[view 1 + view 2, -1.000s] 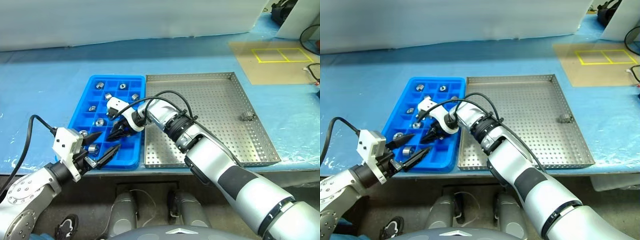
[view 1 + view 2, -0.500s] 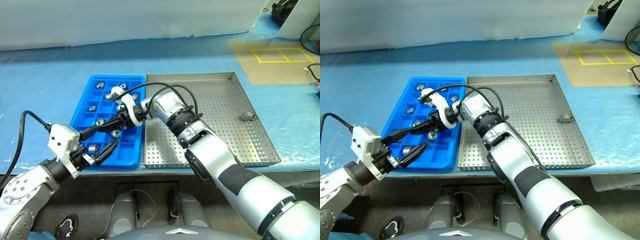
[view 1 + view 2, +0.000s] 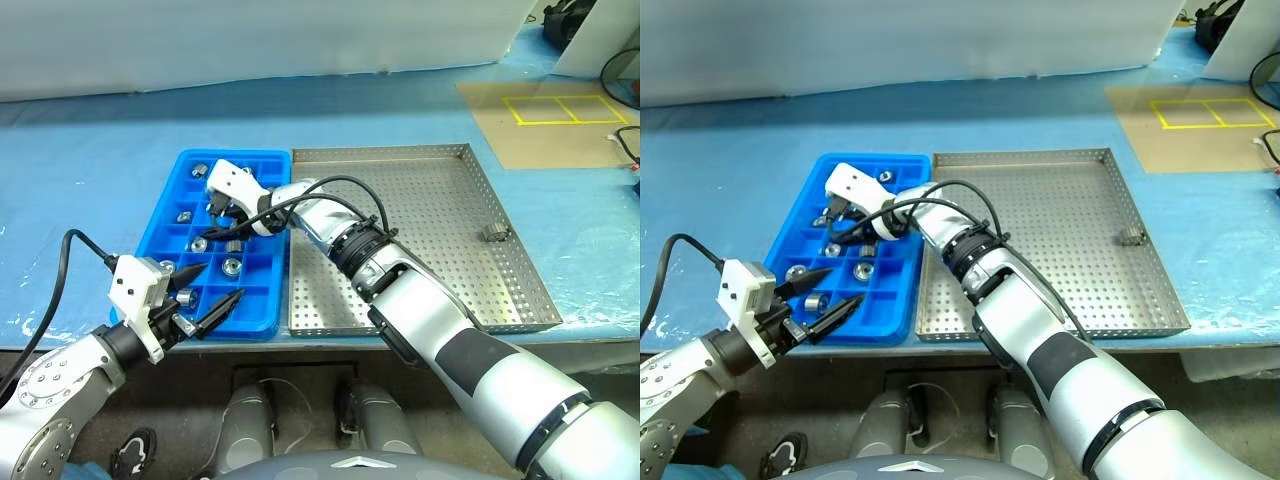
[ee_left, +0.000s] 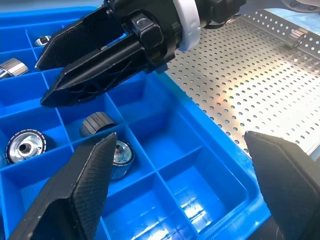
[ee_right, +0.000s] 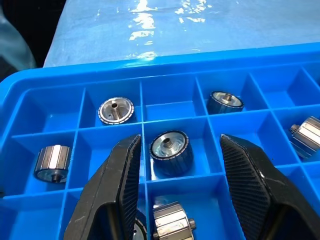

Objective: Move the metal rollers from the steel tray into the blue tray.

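The blue tray (image 3: 240, 327) lies left of the steel tray (image 3: 430, 250), rims touching. Several metal rollers sit in the blue tray's compartments, among them one roller (image 3: 232, 266) near the front and another (image 5: 170, 146) between my right fingers. One roller (image 3: 492, 233) lies at the right side of the steel tray. My right gripper (image 3: 220, 222) hovers over the middle of the blue tray, open and holding nothing. Over the blue tray's front left corner hangs my left gripper (image 3: 224, 279), wide open and empty.
Both trays rest on a pale blue sheet (image 3: 90, 180) near the table's front edge. A brown board with yellow tape squares (image 3: 550, 110) lies at the back right. Black cables (image 3: 628, 140) run along the right edge.
My right gripper has risen from the front compartments and swung toward the tray's middle, its wrist turning. The left gripper has kept its place.
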Robot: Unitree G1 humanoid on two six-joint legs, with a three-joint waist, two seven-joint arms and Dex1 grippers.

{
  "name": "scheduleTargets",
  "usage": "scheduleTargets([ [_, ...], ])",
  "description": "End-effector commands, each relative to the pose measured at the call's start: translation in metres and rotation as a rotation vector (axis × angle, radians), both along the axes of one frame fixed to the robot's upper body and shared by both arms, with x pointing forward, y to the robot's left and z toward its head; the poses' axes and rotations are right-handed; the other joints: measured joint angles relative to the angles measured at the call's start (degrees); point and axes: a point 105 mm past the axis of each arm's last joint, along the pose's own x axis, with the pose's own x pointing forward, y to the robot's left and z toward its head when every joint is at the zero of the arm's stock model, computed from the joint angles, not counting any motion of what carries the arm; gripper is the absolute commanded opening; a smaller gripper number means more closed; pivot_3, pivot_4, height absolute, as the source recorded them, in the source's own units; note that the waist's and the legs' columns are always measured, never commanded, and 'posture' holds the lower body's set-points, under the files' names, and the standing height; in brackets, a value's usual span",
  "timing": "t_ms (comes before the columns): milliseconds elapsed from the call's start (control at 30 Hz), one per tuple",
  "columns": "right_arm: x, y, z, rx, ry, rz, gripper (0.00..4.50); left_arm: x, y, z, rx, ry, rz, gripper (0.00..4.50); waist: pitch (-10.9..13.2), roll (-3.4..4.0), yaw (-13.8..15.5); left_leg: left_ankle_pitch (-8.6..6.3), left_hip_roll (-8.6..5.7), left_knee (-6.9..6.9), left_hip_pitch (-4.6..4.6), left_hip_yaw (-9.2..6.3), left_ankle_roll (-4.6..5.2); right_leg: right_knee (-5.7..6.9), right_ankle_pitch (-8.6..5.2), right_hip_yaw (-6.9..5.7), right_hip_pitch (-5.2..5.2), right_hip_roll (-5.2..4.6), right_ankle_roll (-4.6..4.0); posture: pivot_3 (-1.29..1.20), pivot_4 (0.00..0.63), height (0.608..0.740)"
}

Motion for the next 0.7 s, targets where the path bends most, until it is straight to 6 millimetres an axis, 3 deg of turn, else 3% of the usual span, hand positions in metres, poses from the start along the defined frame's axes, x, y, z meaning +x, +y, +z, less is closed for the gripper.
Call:
scheduleTargets([
  [33, -0.055, 0.059, 0.005, 0.047, 0.009, 0.195, 2.58, -0.003, -0.004, 0.007, 0.004, -0.031, -0.017, 4.31, 0.0, 0.0, 0.01, 0.0, 0.0, 0.0, -0.01, 0.0, 0.0, 0.0, 0.0, 0.0, 0.0, 0.0, 0.0, -0.15, 0.15, 0.74],
  [267, -0.048, 0.048, -0.013, -0.028, -0.079, 0.213, 2.58, -0.003, -0.005, 0.007, 0.002, -0.03, -0.019, 4.31, 0.0, 0.0, 0.0, 0.0, 0.01, 0.01, -0.01, 0.0, 0.0, 0.01, 0.02, 0.0, -0.01, 0.0, -0.03, -0.15, 0.15, 0.74],
  [300, -0.047, 0.047, -0.015, -0.033, -0.084, 0.214, 2.58, -0.003, -0.005, 0.007, 0.002, -0.029, -0.019, 4.31, -0.2, -0.09, 0.01, 0.0, 0.0, 0.01, -0.01, 0.0, 0.0, 0.0, 0.02, 0.0, -0.01, 0.0, -0.03, -0.15, 0.0, 0.74],
  [433, -0.044, 0.044, -0.016, -0.046, -0.091, 0.215, 2.58, -0.003, -0.005, 0.006, 0.004, -0.027, -0.018, 4.31, -1.83, -0.57, 0.0, -0.1, 0.12, 0.19, -0.01, -0.01, -0.05, 0.04, 0.1, -0.08, 0.12, 0.06, -0.44, -0.15, 0.0, 0.74],
  [700, -0.037, 0.033, -0.021, -0.09, -0.111, 0.227, 2.58, -0.003, -0.005, 0.006, 0.002, -0.025, -0.018, 4.31, -3.11, -0.78, 0.13, -0.17, 0.21, 0.58, 0.41, -0.03, 0.01, 0.19, -0.1, -0.09, 0.62, 0.06, -0.07, -0.15, 0.0, 0.74],
])
